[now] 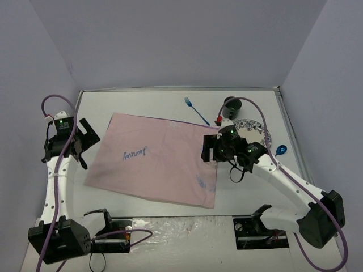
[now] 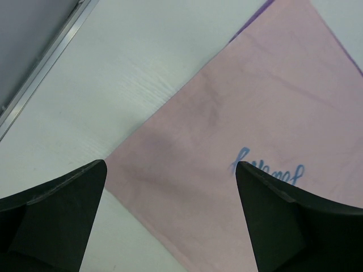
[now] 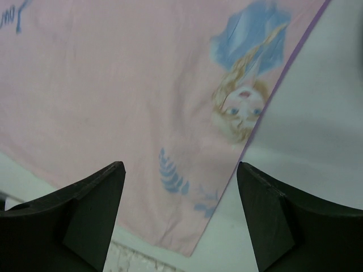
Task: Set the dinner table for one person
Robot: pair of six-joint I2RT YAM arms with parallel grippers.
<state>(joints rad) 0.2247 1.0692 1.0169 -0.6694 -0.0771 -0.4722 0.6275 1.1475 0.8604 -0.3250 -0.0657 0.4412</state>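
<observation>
Wrist views: left end effector point(image 2: 170, 162) and right end effector point(image 3: 180, 164) gape empty over flat pink cloth point(image 2: 272, 85), possibly cotton.

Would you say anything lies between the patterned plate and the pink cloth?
Only the right gripper, open above the right edge of the pink cloth, with the patterned plate beyond it on the dinner table.

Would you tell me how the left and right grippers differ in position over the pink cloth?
The left gripper is at the pink cloth's left edge, half over bare dinner table; the right gripper is over its right edge. The left gripper's view shows blue lettering, the right gripper's a printed figure. Both are open and empty.
</observation>
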